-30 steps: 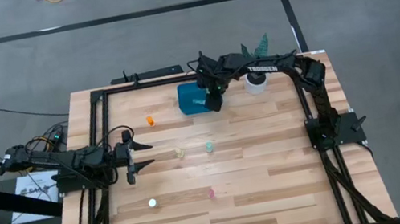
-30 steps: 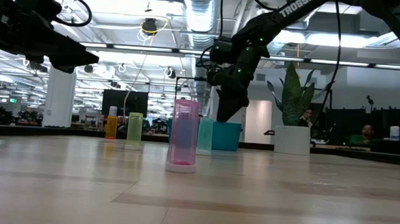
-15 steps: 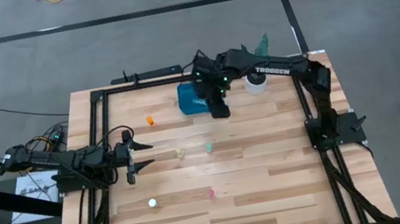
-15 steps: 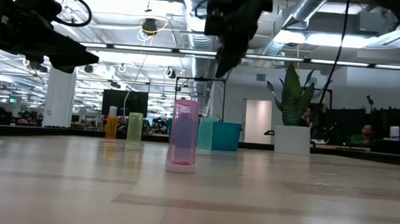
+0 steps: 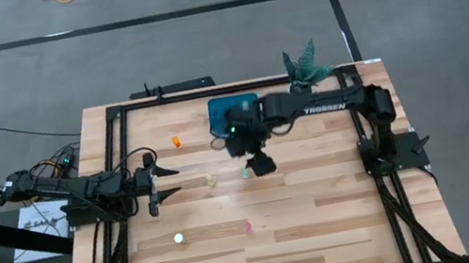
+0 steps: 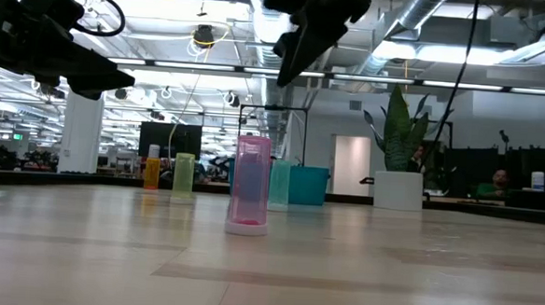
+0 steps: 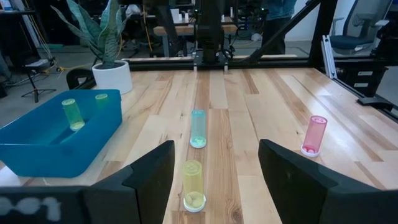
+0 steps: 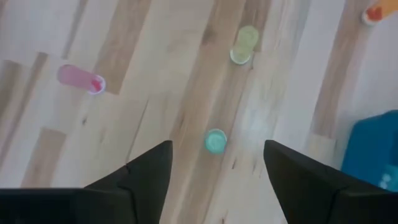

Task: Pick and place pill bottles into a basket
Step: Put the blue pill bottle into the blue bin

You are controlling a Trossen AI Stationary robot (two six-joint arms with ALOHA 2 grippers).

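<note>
Five small plastic pill bottles stand loose on the wood table; my right gripper [image 5: 259, 164], fingers apart and empty, hovers above the teal bottle [image 8: 216, 141], near the basket [image 5: 219, 109]. It looks light, rigid and tippy; I'd pinch mid-body.

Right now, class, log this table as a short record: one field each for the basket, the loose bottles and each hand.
basket: blue, two yellow-green bottles inside
loose bottles: teal, yellow, orange, pink, whitish
right hand: open, raised beside the teal bottle
left hand: open, waiting at the left side
</note>
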